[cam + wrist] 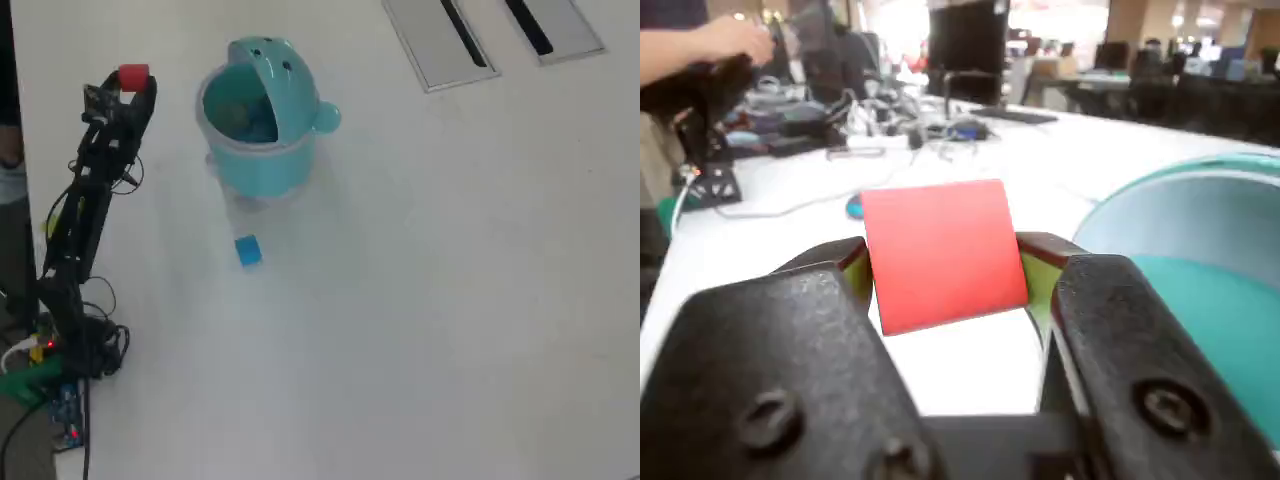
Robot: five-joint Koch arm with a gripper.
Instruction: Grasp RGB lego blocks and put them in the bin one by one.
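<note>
hand (945,275) clamped on red block (940,255) | sits left of bin (258,150) in overhead view, not above | letting go now drops it on tabletop (450,280)

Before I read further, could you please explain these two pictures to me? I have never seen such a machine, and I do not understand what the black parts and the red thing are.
The machine is a small black robot arm standing on a white table. The overhead view looks down on everything at a slant. The wrist view comes from a camera riding on the arm, so the big black shapes are its gripper seen close up. The gripper is closed on a red lego block, held off to one side of the light-teal bin, whose opening shows in the overhead view. A blue block lies on the table near the bin. I cannot see a third block clearly.
</note>
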